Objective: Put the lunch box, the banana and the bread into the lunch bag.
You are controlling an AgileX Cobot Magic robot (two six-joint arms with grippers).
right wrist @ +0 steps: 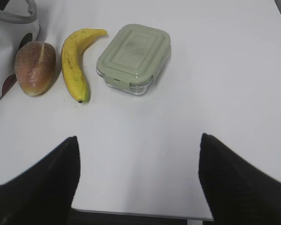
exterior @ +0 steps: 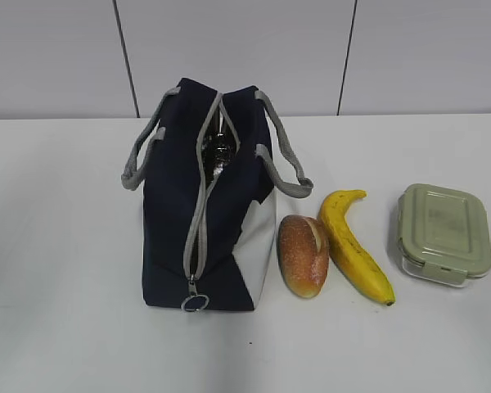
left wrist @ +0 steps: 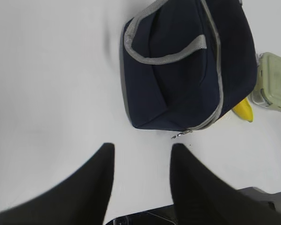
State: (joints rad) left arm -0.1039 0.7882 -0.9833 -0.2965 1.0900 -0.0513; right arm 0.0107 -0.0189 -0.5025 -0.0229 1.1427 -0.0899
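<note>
The lunch bag (exterior: 209, 221) gapes only narrowly, so both empty, open sets of fingers should spread its zipper (exterior: 198, 221) before lifting the bread (exterior: 303, 255) off the bench (exterior: 65, 286).

The soft fabric lunch bag (exterior: 209, 205) is navy blue with a white panel on its right side, a grey zipper band along the top, grey strap handles and a glint of silver lining inside. The oval bread roll (exterior: 303, 255) is golden-brown with reddish speckles and a paler split. The curved banana (exterior: 356, 246) is yellow with dark tips. The small rectangular lunch box (exterior: 442, 232) is clear under a pale sage-green lid. The table (exterior: 57, 246) is plain white.
</note>
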